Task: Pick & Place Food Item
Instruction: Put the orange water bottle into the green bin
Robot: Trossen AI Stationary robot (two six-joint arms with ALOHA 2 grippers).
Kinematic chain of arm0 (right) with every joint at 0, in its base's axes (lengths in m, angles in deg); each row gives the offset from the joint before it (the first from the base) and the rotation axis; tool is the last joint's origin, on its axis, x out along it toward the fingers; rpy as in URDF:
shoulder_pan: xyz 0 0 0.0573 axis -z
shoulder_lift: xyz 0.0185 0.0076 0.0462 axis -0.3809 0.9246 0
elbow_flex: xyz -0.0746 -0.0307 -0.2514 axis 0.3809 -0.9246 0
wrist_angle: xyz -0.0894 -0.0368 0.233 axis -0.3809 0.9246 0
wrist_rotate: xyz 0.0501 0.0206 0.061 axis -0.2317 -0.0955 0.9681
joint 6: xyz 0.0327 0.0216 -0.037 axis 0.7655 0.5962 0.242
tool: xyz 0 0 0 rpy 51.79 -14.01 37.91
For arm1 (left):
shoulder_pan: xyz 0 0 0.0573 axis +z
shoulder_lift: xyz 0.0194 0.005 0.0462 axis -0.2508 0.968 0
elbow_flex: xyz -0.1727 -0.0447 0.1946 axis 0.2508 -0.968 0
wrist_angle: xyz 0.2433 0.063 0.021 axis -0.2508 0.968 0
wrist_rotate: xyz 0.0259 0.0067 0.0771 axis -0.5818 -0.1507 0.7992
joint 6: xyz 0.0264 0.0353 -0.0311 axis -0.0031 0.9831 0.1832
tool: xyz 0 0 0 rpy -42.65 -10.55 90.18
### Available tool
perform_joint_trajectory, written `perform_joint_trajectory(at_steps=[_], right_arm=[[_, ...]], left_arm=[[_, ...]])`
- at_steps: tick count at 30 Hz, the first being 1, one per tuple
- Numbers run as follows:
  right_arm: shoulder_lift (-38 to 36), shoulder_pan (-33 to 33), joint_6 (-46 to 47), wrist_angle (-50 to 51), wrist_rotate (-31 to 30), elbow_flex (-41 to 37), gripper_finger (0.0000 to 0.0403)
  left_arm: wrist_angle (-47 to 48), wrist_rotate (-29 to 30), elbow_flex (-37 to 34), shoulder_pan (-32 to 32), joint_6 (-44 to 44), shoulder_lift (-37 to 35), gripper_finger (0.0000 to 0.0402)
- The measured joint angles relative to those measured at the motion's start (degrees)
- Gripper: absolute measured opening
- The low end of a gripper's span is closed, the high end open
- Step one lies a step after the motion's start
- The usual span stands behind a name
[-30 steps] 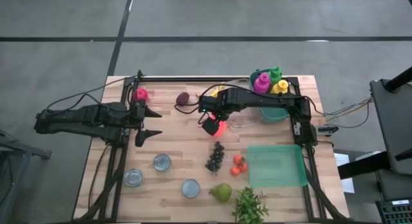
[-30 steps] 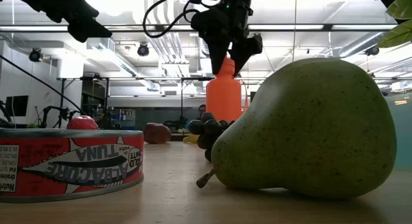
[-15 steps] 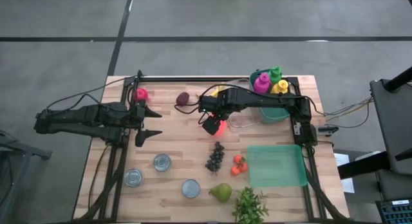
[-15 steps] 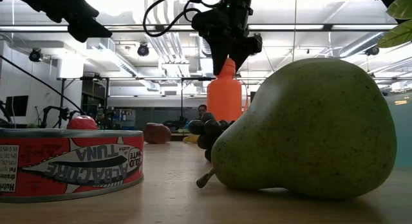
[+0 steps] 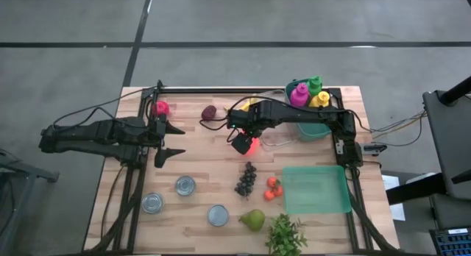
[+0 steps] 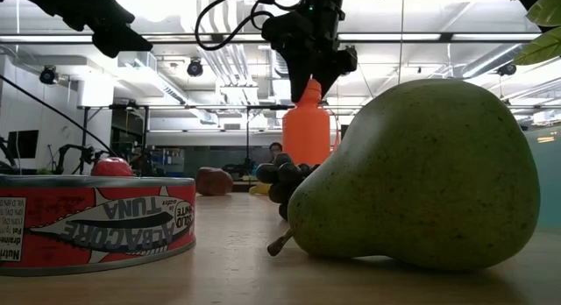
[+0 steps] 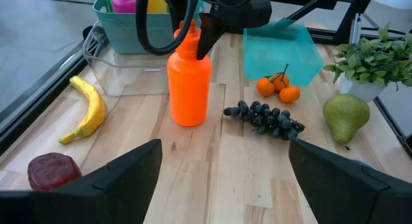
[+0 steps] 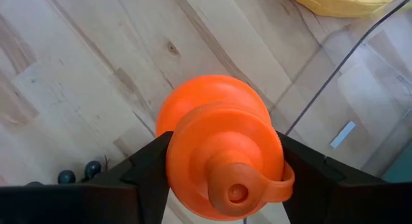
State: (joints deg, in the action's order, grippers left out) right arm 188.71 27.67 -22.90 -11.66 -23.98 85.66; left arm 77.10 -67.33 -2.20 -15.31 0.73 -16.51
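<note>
An orange bottle stands upright on its base on the wooden table, a little far of the middle. My right gripper hangs right over it, pointing down, shut on its top. My left gripper waits open over the left part of the table, its fingers level and wide apart, touching nothing. My right gripper pinches the orange bottle by the collar under its cap, at the very top, one finger on each side. The fingers come from above, pointing down. The bottle stays upright with its base on the table.
Near the bottle lie a banana, a clear container and a teal basket of bottles. Grapes, small oranges, a green tray, a pear, a plant and cans lie nearer.
My right gripper's fingers have drawn together around the top of the orange bottle and taken hold of it. The bottle has stayed standing on the table.
</note>
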Motion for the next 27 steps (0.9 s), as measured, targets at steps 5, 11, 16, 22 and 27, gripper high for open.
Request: perform_joint_trajectory(at_steps=[5, 11, 16, 22, 27], right_arm=[[0.00, 0.04, 0.00, 0.00, 0.02, 0.00, 0.0219], [0.00, -0.05, 0.00, 0.00, 0.04, 0.00, 0.0214], [-0.56, -0.17, 0.02, 0.09, 0.04, 0.00, 0.0213], [-3.89, -0.33, 0.52, 0.05, 0.01, 0.00, 0.0213], [-9.16, -0.46, 1.14, 1.90, -0.57, 0.00, 0.0212]], left_arm=[[-0.01, 0.00, 0.00, 0.00, 0.00, -0.01, 0.0343], [-0.01, -0.02, 0.00, -0.01, 0.00, -0.01, 0.0343], [0.01, 0.00, 0.00, -0.01, 0.00, 0.01, 0.0343], [0.00, -0.01, 0.00, 0.01, 0.00, 0.01, 0.0344], [0.01, 0.00, 0.00, -0.01, 0.00, 0.01, 0.0344]])
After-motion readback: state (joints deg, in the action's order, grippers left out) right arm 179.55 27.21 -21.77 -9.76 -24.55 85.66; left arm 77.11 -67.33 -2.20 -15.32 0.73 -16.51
